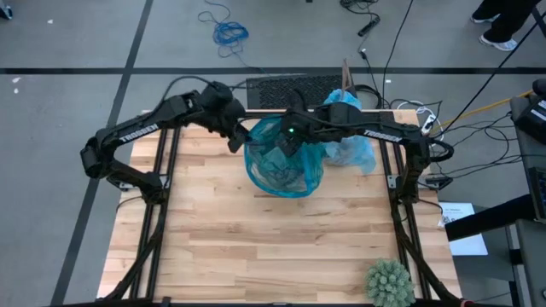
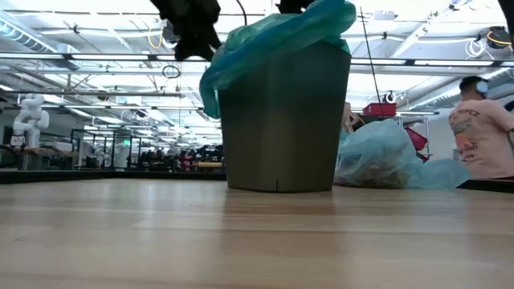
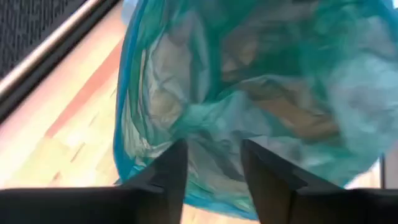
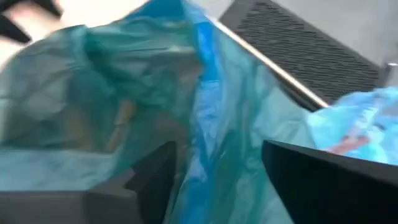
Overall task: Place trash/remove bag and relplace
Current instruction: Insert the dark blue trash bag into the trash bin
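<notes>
Wooden tabletop (image 1: 281, 247) w/ a dark bin (image 2: 281, 120) near its far edge, lined w/ a teal-green bag (image 1: 283, 162); you've got both arms meeting over it. Left gripper (image 3: 211, 165) sits at the liner's left rim, fingers parted w/ plastic bunched between them, not clamped yet as far as I can see. Right gripper (image 4: 214, 168) hangs over the right rim, jaws wide, liner film between them, nothing pinched. Pale blue bag (image 1: 351, 147), the filled one, lies on the table just beside the bin on the right arm's side, toward the far edge. Rim runs left-right between the two grippers, so each takes its own side. Spiky green ball (image 1: 389, 280) sits well apart, near edge.
</notes>
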You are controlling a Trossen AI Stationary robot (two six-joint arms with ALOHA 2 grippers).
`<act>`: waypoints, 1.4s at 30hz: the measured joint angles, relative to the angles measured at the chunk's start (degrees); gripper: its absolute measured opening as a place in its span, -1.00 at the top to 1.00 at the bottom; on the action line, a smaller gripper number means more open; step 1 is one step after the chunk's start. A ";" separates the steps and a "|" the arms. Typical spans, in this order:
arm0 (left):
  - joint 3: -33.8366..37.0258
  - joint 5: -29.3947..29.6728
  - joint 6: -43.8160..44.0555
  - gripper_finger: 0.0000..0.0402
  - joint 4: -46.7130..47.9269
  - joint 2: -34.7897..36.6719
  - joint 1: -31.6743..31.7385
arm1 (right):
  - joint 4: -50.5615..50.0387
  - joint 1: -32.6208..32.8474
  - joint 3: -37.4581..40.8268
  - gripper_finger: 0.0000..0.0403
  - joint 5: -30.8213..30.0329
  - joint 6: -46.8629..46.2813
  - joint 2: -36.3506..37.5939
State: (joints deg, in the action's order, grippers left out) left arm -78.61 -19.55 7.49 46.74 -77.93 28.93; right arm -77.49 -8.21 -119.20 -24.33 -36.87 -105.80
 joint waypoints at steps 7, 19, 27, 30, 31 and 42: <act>9.60 -5.24 4.69 0.93 -14.25 -0.03 -1.34 | -2.55 -0.08 0.00 0.75 -2.34 -1.42 0.20; 11.45 -5.89 5.24 0.98 -14.52 -0.09 -1.64 | -11.00 -1.94 -0.07 0.99 -2.42 -9.38 2.66; 11.43 -5.82 5.31 0.98 -14.43 -0.09 -1.64 | -12.43 0.55 -0.07 1.00 -0.87 -14.57 3.16; 11.43 -5.78 5.31 0.98 -14.48 -0.09 -1.64 | -12.48 0.34 -0.07 1.00 -0.95 -16.32 3.03; 11.43 -5.77 5.31 0.98 -14.49 -0.09 -1.64 | -12.50 0.33 -0.07 1.00 -0.95 -16.96 2.99; 11.43 -5.68 5.62 0.98 -14.23 0.96 -1.64 | -12.55 0.33 5.13 1.00 0.01 -23.04 2.95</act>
State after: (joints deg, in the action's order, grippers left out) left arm -67.18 -25.23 13.10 32.52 -76.97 27.29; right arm -90.04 -7.88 -114.07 -24.32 -59.91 -102.84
